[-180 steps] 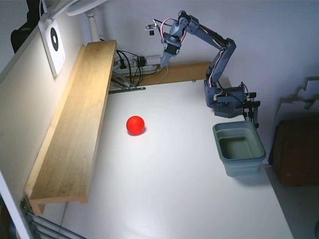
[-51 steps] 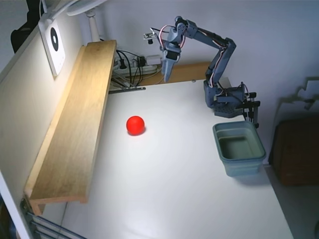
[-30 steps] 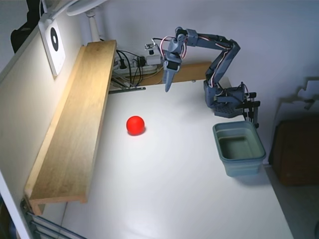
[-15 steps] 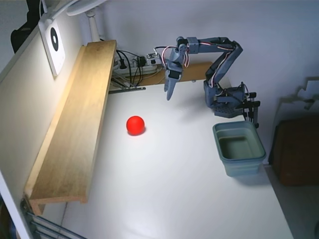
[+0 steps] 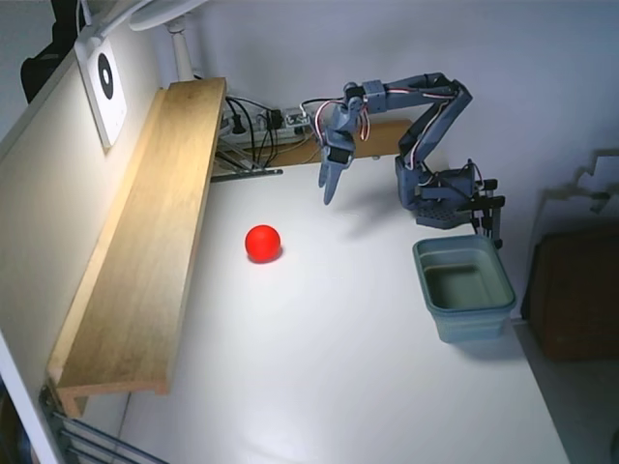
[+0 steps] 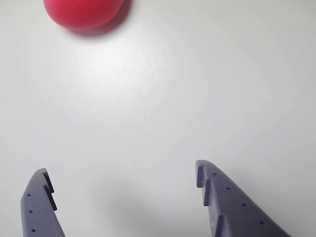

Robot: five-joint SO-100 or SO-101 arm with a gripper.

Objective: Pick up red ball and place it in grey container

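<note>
Looks like a home hobby corner or small desk workspace rather than a lab. Plain white table (image 5: 329, 367) pushed against painted walls. Long raw wooden shelf (image 5: 145, 232) along the left wall in the fixed view, lit by a lamp (image 5: 169, 24) at its far end. Tangle of cables and a power strip (image 5: 256, 126) at the back edge. Small printed arm (image 5: 426, 126) clamped at the table's right edge. Brown furniture (image 5: 575, 295) on the floor beyond.
</note>
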